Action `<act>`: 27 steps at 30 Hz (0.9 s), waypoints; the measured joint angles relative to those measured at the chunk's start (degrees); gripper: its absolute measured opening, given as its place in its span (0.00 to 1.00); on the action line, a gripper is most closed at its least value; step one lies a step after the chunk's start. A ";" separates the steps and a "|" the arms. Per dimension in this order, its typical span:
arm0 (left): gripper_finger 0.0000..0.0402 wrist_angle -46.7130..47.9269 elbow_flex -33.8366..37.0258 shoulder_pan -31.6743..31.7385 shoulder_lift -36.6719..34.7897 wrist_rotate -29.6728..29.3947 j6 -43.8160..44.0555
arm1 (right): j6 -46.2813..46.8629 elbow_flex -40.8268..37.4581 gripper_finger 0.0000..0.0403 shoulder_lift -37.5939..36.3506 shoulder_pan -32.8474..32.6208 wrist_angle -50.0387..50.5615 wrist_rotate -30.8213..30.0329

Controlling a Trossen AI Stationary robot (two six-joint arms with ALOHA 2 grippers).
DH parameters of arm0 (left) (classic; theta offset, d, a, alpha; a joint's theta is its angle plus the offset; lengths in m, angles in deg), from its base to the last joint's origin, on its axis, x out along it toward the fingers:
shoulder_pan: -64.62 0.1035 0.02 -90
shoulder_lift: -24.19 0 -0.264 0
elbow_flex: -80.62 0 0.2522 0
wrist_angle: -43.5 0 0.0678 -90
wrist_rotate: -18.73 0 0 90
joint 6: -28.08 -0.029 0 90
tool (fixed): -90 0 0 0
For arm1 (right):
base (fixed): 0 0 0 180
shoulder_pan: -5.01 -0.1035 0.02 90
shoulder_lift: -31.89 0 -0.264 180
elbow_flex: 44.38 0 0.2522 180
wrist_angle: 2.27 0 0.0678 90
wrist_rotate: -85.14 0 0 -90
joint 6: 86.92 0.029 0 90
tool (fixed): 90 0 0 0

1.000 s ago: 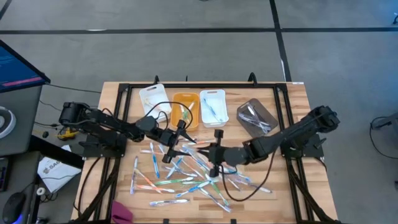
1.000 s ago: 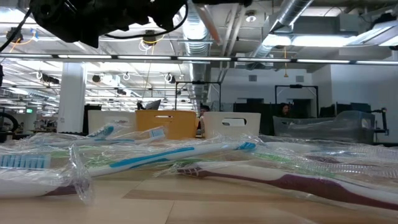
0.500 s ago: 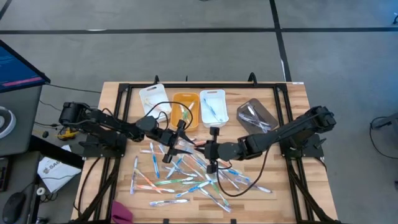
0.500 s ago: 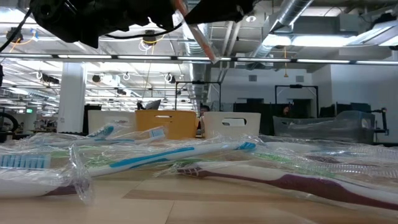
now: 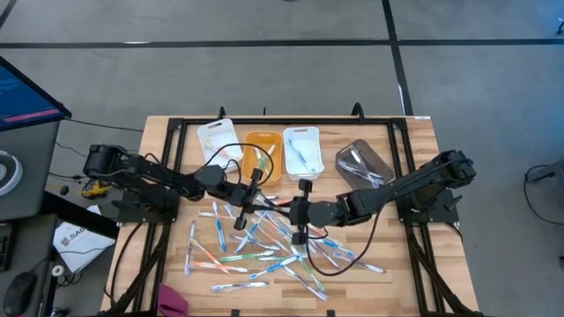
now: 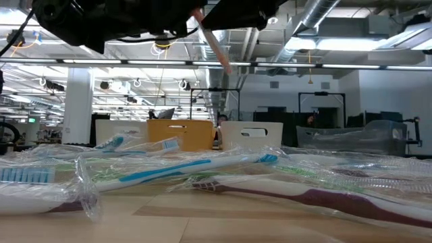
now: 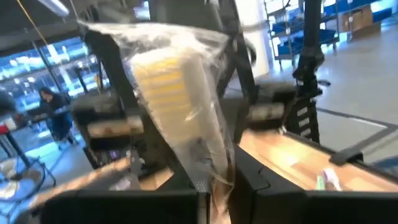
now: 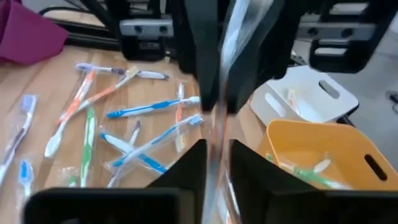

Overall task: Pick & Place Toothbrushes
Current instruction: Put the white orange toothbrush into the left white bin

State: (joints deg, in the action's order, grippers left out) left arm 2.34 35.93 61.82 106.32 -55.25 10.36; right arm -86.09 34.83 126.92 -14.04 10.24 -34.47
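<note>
While a handful of brushes already sit in the bins along the back edge of the worktop (image 5: 414, 141), most of the job is still ahead, as far as I can see: a couple in the orange bin (image 5: 263, 155), a single blue one in the white bin (image 5: 301, 150) next to it, wrapped ones in the grey tray (image 5: 363, 165) toward the back-right corner, and the white bin (image 5: 217, 141) on the other side looks near empty. The big scatter of toothbrushes (image 5: 256, 251), blue, white, green, orange, covers the middle and front of the worktop, w/ dozens left. Mid-table, above the pile, both arms meet on one wrapped toothbrush (image 7: 177, 93): left gripper (image 5: 249, 199) is clenched on it, right gripper (image 5: 299, 211) sits at its other end, jaws around the wrapper, can't tell if it's letting go. Looks like a handover, so this brush isn't placed yet.
</note>
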 joint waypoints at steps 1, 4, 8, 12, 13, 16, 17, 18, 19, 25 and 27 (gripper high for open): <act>0.03 0.24 0.06 0.00 0.02 -0.08 0.00 | 0.70 0.06 0.18 -0.10 0.00 0.49 -0.16; 0.03 -0.12 0.06 0.00 0.00 -0.04 -0.01 | 1.08 0.06 0.28 -0.15 0.00 2.28 -1.14; 0.03 0.12 0.06 0.00 0.00 -0.10 -0.02 | 3.04 0.06 0.43 -0.17 -0.77 3.52 -5.43; 0.03 2.50 0.07 0.00 -0.94 -0.01 -0.04 | 5.26 0.06 0.55 -0.62 -2.29 8.19 -6.56; 0.03 3.49 0.06 0.07 -1.61 0.01 -0.04 | 5.60 0.06 0.57 -0.94 -2.84 10.08 -6.59; 0.03 10.13 0.06 0.64 -5.33 0.02 -0.04 | 11.72 0.06 0.61 -2.53 -4.56 16.67 -8.20; 0.03 12.34 0.06 0.79 -6.95 0.03 -0.04 | 15.49 0.04 0.61 -3.46 -5.23 19.40 -10.75; 0.03 14.70 0.06 1.05 -8.76 0.01 -0.04 | 19.70 0.06 0.62 -4.53 -5.97 22.14 -14.07; 0.03 17.40 0.06 1.28 -10.87 -0.01 -0.06 | 23.77 0.09 0.62 -5.74 -6.81 25.75 -17.40; 0.03 30.81 0.06 1.44 -25.17 -7.98 -1.42 | 49.47 0.06 0.62 -10.04 -13.37 45.98 -28.72; 0.03 36.49 -0.12 1.44 -30.14 -12.35 -3.04 | 56.21 0.06 0.62 -10.34 -15.42 50.87 -30.21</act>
State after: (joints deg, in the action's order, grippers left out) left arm 38.83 35.81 63.26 76.17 -67.60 7.32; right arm -29.88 34.90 116.58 -29.45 61.12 -64.68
